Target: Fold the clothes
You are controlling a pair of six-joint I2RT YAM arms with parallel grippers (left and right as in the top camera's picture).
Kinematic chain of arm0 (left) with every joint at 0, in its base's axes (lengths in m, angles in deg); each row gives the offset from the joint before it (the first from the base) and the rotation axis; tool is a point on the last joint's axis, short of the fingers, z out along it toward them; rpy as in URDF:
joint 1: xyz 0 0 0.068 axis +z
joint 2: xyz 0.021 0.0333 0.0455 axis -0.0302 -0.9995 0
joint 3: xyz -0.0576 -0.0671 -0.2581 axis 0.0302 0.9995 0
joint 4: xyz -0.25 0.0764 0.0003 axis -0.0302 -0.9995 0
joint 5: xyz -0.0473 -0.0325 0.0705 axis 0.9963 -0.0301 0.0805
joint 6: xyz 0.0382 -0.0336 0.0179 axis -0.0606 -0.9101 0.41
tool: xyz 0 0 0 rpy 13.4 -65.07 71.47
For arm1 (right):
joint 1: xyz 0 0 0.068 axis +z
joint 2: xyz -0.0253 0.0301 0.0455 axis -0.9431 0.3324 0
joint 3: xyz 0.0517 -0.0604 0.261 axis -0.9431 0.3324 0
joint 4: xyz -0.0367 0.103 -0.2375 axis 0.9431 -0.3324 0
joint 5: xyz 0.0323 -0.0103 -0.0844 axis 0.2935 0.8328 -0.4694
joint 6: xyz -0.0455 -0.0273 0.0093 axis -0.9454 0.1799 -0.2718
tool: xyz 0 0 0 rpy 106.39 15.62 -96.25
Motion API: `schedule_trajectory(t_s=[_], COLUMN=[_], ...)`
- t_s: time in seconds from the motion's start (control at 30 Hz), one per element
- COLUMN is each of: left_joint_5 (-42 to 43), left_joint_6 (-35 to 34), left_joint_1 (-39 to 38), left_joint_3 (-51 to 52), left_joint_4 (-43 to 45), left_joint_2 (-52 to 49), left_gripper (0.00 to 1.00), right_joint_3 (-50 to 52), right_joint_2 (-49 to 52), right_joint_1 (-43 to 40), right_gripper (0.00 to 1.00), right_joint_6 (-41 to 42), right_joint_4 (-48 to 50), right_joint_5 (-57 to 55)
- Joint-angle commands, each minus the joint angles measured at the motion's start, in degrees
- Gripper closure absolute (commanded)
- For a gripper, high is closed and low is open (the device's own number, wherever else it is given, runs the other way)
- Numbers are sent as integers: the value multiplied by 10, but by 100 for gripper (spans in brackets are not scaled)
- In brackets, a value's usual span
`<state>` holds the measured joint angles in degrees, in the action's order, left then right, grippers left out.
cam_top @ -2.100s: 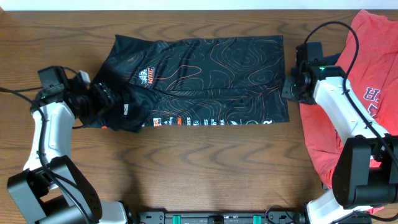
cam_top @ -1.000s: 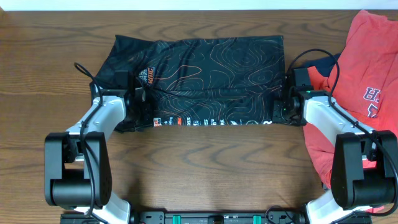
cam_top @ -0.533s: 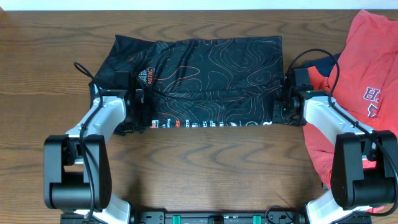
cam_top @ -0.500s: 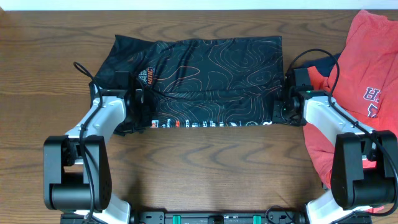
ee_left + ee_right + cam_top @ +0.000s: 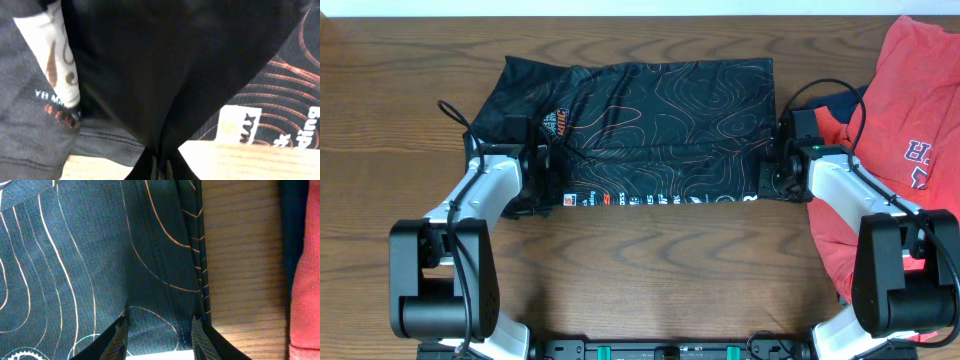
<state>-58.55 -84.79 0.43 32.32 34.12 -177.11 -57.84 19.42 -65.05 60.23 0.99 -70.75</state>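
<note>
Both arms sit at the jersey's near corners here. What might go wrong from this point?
The left gripper has its fingers shut on the jersey, but the right gripper has its fingers apart around the hem. Lifting now would likely raise one corner only and skew the fold.
Fabric is bunched at the left grip, so creases may get folded in.
The right arm passes over the red shirt and might drag it.

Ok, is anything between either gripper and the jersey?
Nothing visible. The left gripper pinches the jersey at its left end, the right gripper straddles its right edge; the red shirt lies off to the side.
</note>
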Motion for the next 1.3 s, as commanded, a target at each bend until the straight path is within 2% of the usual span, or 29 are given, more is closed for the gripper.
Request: schedule_trajectory(t_s=[0.0,0.2,0.23,0.27,0.33,0.4,0.43,0.47,0.6,0.67,0.77,0.9,1.03,1.27], left_joint_5=[18,74,76,81,83,72,52,18,-111,-128,-121,-56,-35,-35], left_joint_6=[-3,-23,-28,-29,-28,-7,3,6,-8,-37,-88,-91,-91,-91], left_joint_1=[0,0,0,0,0,0,0,2,25,49,96,139,154,155], left_joint_3=[-46,-117,-118,-118,-118,-118,-118,-118,-118,-118,-117,-116,-116,-116], left_joint_4=[28,141,152,151,132,100,84,66,-8,-30,-34,-3,17,19], left_joint_2=[20,31,31,31,31,31,31,31,31,31,31,21,-2,-66], left_gripper=[94,93,83,64,55,41,35,33,31,31,31,31,31,28], right_joint_3=[9,9,9,9,9,9,9,9,9,9,9,9,9,9], right_joint_2=[2,2,2,2,2,2,2,2,2,2,2,2,2,3], right_joint_1=[5,5,5,5,5,5,5,5,5,5,5,5,5,5], right_gripper=[60,60,60,60,59,59,59,59,58,58,58,58,42,45], right_joint_6=[-5,-5,-5,-5,-5,-5,-5,-5,-6,-7,-8,-35,-42,-41], right_joint_4=[-4,-4,-4,-4,-4,-4,-4,-4,-9,-12,-6,36,78,69], right_joint_5=[2,2,2,2,2,2,2,2,2,2,3,40,51,51])
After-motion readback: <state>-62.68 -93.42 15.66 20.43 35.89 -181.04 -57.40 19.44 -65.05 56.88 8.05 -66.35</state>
